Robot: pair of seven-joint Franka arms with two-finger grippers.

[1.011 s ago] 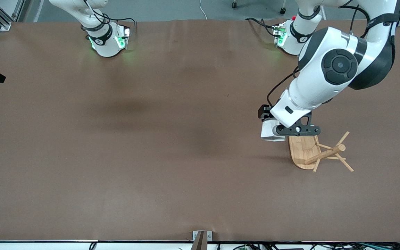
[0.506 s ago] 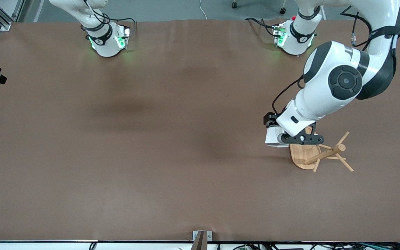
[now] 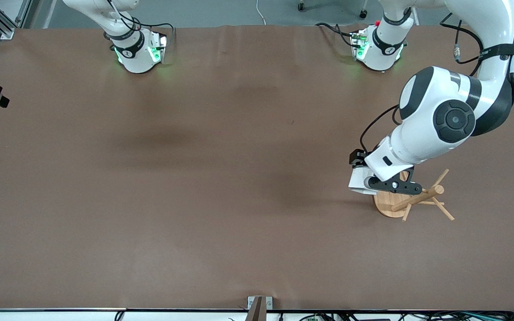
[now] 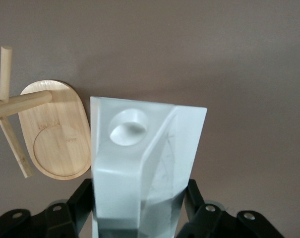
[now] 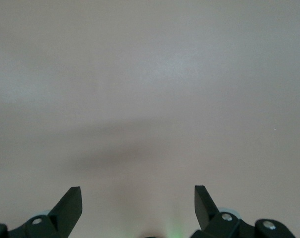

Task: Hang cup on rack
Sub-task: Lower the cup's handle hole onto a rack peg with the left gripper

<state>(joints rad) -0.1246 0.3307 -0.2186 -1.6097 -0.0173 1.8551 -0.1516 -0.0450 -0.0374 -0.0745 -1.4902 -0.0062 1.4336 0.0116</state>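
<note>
- Since a second ago the left gripper (image 3: pixel 375 183) has carried the cup (image 3: pixel 358 184) lower in the front view; it now hangs over the rack (image 3: pixel 411 199), covering more of the base.
- Fingers (image 4: pixel 83 196) clamp the cup's body; its long axis points away from the wrist, handle hole (image 4: pixel 128 127) facing the wrist camera.
- Cup: white, faceted, matte. Rack: pale bamboo, oval base, round post, thin pegs, standing at the left arm's end of the brown table (image 3: pixel 194 178).
- The right gripper (image 5: pixel 138 198) waits over bare table, jaws wide.
</note>
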